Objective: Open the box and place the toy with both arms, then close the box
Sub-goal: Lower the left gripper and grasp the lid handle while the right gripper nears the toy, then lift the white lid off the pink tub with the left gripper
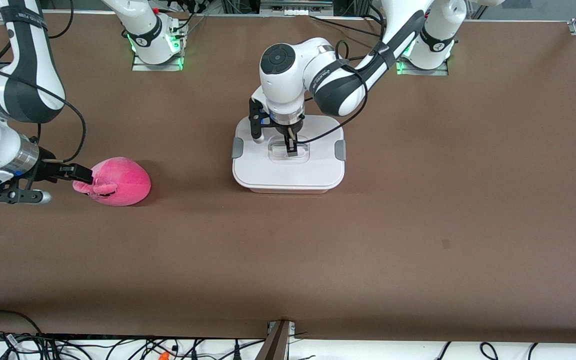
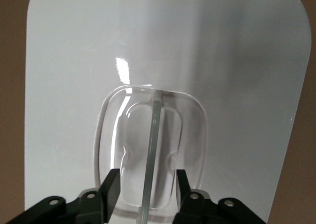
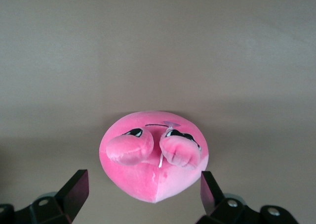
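Brown worktop [image 1: 418, 225] carries both task objects, with nothing between them and the front camera. Nearest that camera lies the toy [image 1: 118, 181], a bright pink plush resting on the worktop toward the right arm's end. I have the right hand [image 1: 75, 174] brought in from the side at the toy's snout end; its fingers [image 3: 74, 190] are spread wide and straddle the toy without pressing it, so I judge it released and not yet grasping. Slightly farther from the front camera sits the box [image 1: 288, 155], its white lid [image 2: 237, 61] seated flat with the grey side clips [image 1: 340, 150] at each short end. I hold the left hand [image 1: 290, 145] directly over the lid's clear recessed handle [image 2: 153, 150], fingers [image 2: 111, 187] lowered into the recess on either side of the central bar, parted and not yet pinching it.

Progress, as I judge it: early. Both hands are positioned, yet the lid is still on, the toy is unlifted, and opening, placing and reclosing all remain.
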